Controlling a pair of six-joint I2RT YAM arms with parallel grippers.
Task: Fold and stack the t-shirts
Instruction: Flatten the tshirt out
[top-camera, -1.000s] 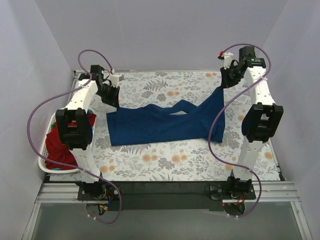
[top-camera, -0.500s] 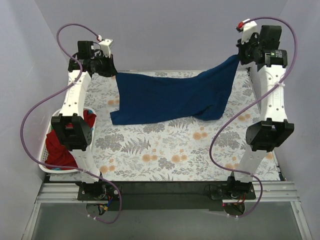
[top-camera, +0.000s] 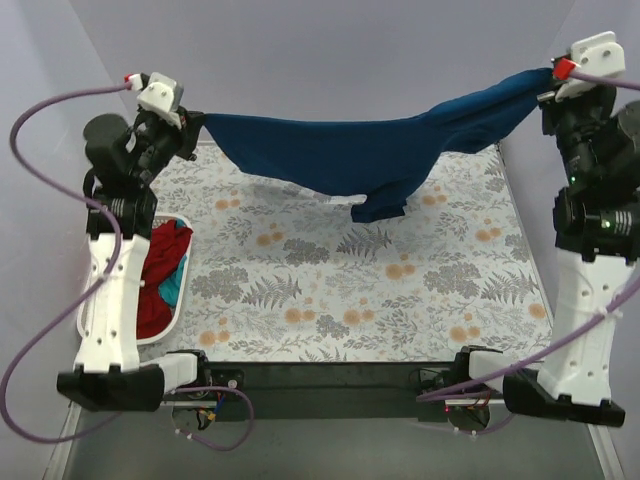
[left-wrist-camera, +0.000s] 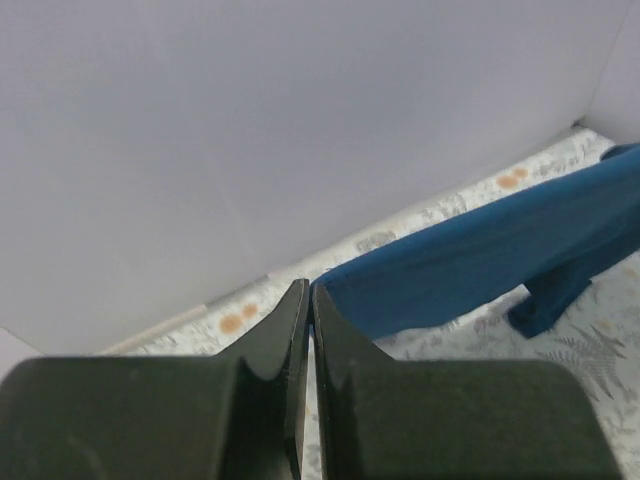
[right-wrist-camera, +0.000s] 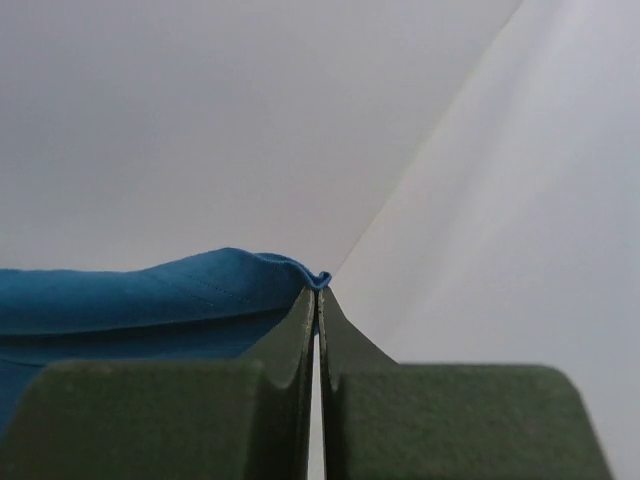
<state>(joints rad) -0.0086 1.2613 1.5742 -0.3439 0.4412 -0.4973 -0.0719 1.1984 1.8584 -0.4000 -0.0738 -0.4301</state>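
On my far left, the white laundry basket (top-camera: 181, 285) sits at the table's left edge, partly behind the left arm. 2 shirts lie in it: a red t-shirt (top-camera: 165, 245) heaped up, and a teal t-shirt (top-camera: 172, 288) showing beside it at the basket's right wall.

Above the basket, the left gripper (top-camera: 197, 122) is raised high near the back-left corner. My left wrist camera shows the jaws of the left gripper (left-wrist-camera: 310, 290) pressed together, with an edge of the navy blue t-shirt (left-wrist-camera: 470, 260) pinched at their tips.

That navy blue t-shirt (top-camera: 370, 155) is strung in the air between the 2 arms, sagging in the middle over the back half of the floral table cover (top-camera: 400, 290). 1 loose fold dangles lowest, right of centre. It casts a shadow on the cover, and I read the cloth as clear of the table.

On the right, the right gripper (top-camera: 553, 78) is lifted higher than the left one. Through the right wrist camera the right gripper (right-wrist-camera: 318, 285) is clamped tight on a bunched corner of the navy blue t-shirt (right-wrist-camera: 130, 300).
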